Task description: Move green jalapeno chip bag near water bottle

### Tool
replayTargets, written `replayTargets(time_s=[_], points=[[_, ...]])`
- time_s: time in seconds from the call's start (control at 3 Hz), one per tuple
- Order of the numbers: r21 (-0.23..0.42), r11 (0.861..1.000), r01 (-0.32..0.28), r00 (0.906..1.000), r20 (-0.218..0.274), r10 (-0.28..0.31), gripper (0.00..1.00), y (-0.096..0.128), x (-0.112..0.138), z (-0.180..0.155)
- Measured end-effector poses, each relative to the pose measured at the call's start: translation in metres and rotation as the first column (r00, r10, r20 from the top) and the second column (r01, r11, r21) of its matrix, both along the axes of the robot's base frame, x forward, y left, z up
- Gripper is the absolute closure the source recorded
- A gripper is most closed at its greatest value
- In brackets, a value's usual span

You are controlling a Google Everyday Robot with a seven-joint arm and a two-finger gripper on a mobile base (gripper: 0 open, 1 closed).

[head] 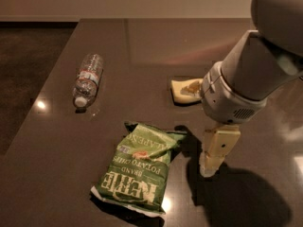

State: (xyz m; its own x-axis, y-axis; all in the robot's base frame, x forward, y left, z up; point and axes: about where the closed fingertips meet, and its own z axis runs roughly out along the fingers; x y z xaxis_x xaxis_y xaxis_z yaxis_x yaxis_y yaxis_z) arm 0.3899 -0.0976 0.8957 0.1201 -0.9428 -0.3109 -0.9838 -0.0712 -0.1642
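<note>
The green jalapeno chip bag [137,167] lies flat on the dark table [142,46], near the front, its white lettering upside down to the camera. The water bottle [87,79] lies on its side at the left, cap toward the camera, well apart from the bag. My gripper [215,152] hangs from the grey arm just right of the bag's upper right corner, pointing down, its tip well above the table surface.
A pale yellow sponge [187,90] lies behind the gripper, partly hidden by the arm. The table's left edge runs diagonally past the bottle, with dark floor [28,65] beyond. A light wall [128,1] stands behind the table.
</note>
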Motion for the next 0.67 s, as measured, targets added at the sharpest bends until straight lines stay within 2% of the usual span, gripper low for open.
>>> replayTargets(time_s=[0.33, 0.67], points=[[0.046, 0.997, -0.062, 0.9979, -0.014, 0.063, 0.00, 0.026, -0.007, -0.009], [0.076, 0.989, -0.130, 0.9908, -0.028, 0.132, 0.00, 0.056, -0.013, -0.019]])
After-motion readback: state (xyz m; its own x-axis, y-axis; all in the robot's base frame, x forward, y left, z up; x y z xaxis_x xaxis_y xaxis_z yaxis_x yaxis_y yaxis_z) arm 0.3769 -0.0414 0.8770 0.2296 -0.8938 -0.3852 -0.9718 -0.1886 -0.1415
